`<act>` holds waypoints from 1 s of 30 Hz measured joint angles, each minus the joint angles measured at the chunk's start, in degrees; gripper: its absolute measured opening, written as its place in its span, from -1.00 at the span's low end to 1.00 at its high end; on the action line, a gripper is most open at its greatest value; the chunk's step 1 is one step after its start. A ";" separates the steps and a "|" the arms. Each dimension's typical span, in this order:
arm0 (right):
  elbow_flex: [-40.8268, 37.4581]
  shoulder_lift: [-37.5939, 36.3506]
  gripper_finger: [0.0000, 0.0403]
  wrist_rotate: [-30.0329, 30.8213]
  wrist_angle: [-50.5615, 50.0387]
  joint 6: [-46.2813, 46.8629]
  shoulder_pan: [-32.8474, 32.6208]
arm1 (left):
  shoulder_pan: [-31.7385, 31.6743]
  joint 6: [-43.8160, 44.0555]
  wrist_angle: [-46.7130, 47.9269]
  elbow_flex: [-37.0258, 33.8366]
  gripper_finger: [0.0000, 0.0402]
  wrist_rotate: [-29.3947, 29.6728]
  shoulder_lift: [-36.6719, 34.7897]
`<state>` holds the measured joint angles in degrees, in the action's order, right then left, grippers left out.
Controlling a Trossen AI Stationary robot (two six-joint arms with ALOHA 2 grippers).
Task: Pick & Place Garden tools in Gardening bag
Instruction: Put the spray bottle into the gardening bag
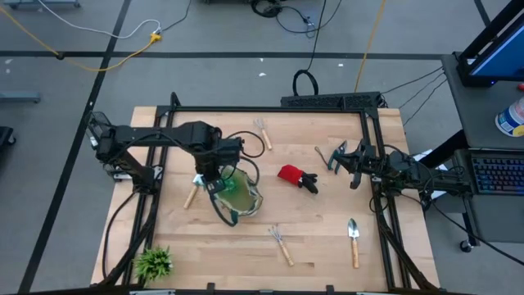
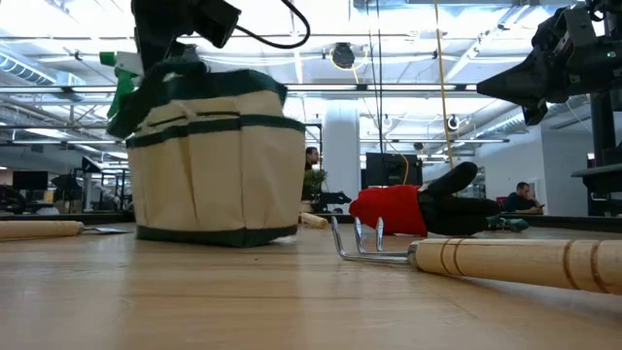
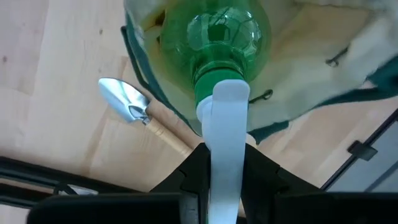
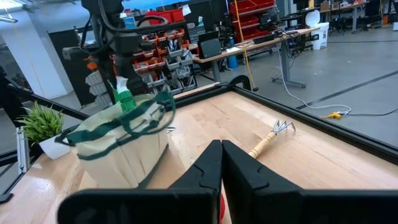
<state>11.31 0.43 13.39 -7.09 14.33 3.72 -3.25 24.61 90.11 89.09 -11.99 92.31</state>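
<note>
A: Spray bottle?
B: Green, held by the left tool, pinched at the white trigger head. Body hangs in the open mouth of the gardening bag, left of table centre.

A: Bag upright?
B: Yes in the low view, beige with green trim, bottle top poking out above the rim.

A: Other tools?
B: Trowel near the right front of the table. Rake front centre, another rake at the back. A second trowel lies just beside the bag on its left. Red-and-black gloves right of the bag, apart from it. Something small and thin by the right arm, can't tell what.

A: Right tool?
B: Hovers above the table's right side, fingers close together in its wrist view, holding nothing.

A: Anything else?
B: Spiky green plant at the front left corner.
</note>
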 joint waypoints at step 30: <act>0.00 0.01 -0.99 -0.16 0.00 3.24 0.00 | -3.17 -0.14 -0.11 -0.02 -0.15 2.25 0.00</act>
<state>11.31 0.44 13.23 -7.09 17.57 3.73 -6.42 24.47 90.00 89.08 -9.73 92.31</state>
